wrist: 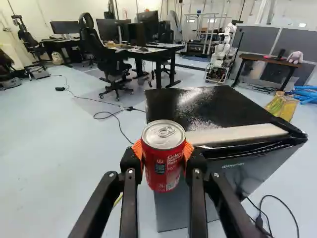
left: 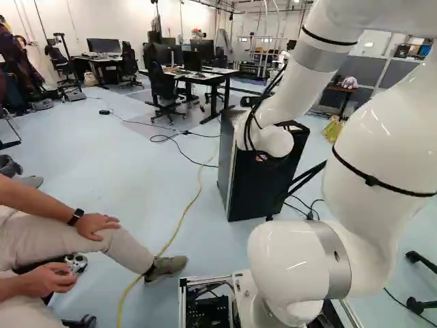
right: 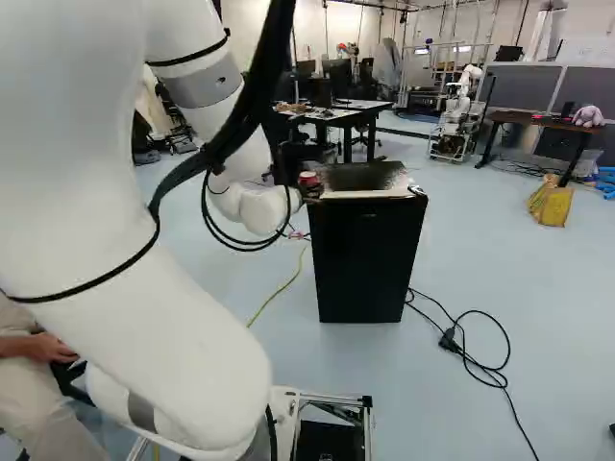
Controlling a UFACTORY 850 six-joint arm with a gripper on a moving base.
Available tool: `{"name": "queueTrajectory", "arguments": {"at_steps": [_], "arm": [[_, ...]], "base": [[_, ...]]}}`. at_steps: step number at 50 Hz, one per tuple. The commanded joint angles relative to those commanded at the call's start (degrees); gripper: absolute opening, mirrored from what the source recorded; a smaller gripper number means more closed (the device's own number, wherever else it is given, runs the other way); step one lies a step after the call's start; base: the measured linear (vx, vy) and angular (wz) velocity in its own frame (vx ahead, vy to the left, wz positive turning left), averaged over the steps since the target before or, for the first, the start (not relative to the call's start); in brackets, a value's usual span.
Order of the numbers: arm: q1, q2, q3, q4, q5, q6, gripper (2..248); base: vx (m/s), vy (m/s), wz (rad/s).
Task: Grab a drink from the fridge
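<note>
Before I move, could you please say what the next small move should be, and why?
I would probably ease the gripper slightly away from the fridge, with the red can upright: the orange pads hold it from both sides, and in the right base view it appears close to the fridge's top edge, where turning might bump it.

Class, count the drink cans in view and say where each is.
1: the red can, held upright by the gripper, near the black fridge. More may be hidden inside the fridge, out of sight.
</note>
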Motion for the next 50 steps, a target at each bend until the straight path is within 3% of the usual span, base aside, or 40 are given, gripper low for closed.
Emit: {"name": "queueTrajectory", "arguments": {"at_steps": [28, 50], "arm": [[3.70, 8.80, 10.75, 0.72, 0.37, 0.00, 97], [5.37, 12.78, 15.60, 1.04, 0.54, 0.00, 97]], "base": [[0.000, 0.000, 0.000], [0.000, 0.000, 0.000]]}}
